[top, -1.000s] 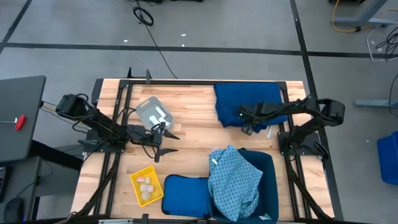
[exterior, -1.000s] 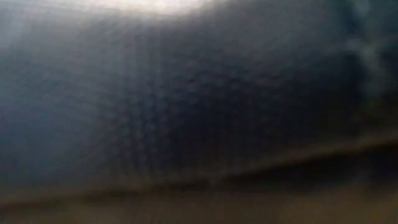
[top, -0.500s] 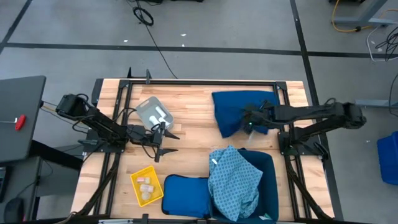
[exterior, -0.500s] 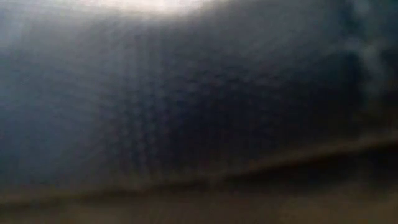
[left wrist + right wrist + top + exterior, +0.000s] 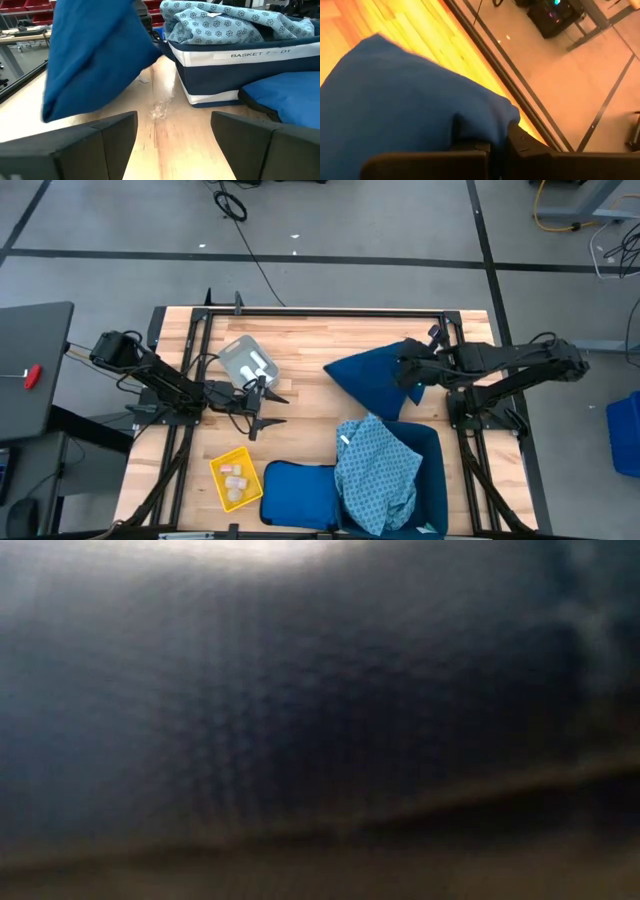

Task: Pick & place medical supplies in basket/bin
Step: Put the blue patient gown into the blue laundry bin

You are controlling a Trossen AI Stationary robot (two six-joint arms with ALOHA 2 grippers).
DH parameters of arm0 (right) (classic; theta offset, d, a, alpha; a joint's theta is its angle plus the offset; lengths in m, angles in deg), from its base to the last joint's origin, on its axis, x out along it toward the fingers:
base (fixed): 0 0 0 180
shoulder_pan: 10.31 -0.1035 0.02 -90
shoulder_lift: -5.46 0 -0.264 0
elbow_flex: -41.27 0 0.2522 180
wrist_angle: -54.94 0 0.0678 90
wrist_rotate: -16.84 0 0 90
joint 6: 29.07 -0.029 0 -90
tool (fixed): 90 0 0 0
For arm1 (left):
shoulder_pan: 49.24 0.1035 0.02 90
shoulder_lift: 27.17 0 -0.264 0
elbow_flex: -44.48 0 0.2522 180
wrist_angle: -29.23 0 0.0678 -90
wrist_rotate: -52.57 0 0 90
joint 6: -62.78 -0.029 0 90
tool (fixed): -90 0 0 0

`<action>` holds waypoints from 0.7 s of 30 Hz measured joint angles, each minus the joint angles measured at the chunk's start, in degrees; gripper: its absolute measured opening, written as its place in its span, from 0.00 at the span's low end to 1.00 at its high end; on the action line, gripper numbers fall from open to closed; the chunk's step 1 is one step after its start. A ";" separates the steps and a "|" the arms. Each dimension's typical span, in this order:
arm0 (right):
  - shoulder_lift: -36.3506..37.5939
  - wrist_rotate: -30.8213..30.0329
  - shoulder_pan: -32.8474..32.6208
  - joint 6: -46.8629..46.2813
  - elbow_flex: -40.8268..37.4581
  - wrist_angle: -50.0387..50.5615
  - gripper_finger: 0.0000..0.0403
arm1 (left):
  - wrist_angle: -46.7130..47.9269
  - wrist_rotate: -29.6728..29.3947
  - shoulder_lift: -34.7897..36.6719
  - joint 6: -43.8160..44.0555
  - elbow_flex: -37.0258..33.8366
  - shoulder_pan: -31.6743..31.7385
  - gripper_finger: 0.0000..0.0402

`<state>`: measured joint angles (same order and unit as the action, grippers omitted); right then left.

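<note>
My right gripper (image 5: 408, 368) is shut on the large dark blue cloth (image 5: 370, 378), which is raised over the table's far right part. In the left wrist view the cloth (image 5: 95, 55) hangs as a bunched drape. The light blue patterned cloth (image 5: 375, 470) lies heaped in the large dark blue bin (image 5: 432, 470). The yellow mesh basket (image 5: 236, 480) holds pale packets, and the grey tray (image 5: 247, 363) holds white ones. My left gripper (image 5: 268, 408) is open and empty at the table's left middle. My right gripper pinches a bunched fold of the dark blue cloth (image 5: 485, 125) between its two fingers. The cloth drapes away from the fingers and hangs below them. Whether its low corner (image 5: 47, 112) touches the table, I cannot tell.
A flat blue pad (image 5: 300, 492) lies at the near edge between the basket and the bin. The bin's wall (image 5: 260, 60) carries a white label. The low view is filled by a dark blur. Bare wood (image 5: 300, 355) lies between the tray and the raised cloth.
My right gripper has gone up with the dark blue cloth. The cloth lay flat at the table's far right; it is now lifted and bunched, and its hanging part has swung toward the table's left.
</note>
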<state>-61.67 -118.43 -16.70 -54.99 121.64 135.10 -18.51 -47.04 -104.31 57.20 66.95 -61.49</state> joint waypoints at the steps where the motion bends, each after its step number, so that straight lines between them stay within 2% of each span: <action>1: 0.00 0.54 0.31 0.06 -0.11 0.17 0.02 | 0.00 0.00 0.00 0.00 0.00 0.00 0.64; 8: 0.00 2.84 2.66 0.82 -4.29 0.15 0.02 | 0.00 0.00 -0.02 -0.35 0.00 0.00 0.64; 13: 0.00 9.47 5.09 2.42 -8.37 -1.25 0.02 | -0.22 0.00 -0.02 -0.35 0.00 0.00 0.64; 21: 0.00 7.34 10.41 3.32 -14.94 -0.34 0.02 | -0.73 -0.02 -0.02 -0.39 0.00 0.00 0.64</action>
<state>-61.67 -111.09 -6.29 -51.68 106.71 134.76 -19.23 -47.06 -104.33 56.80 66.95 -61.49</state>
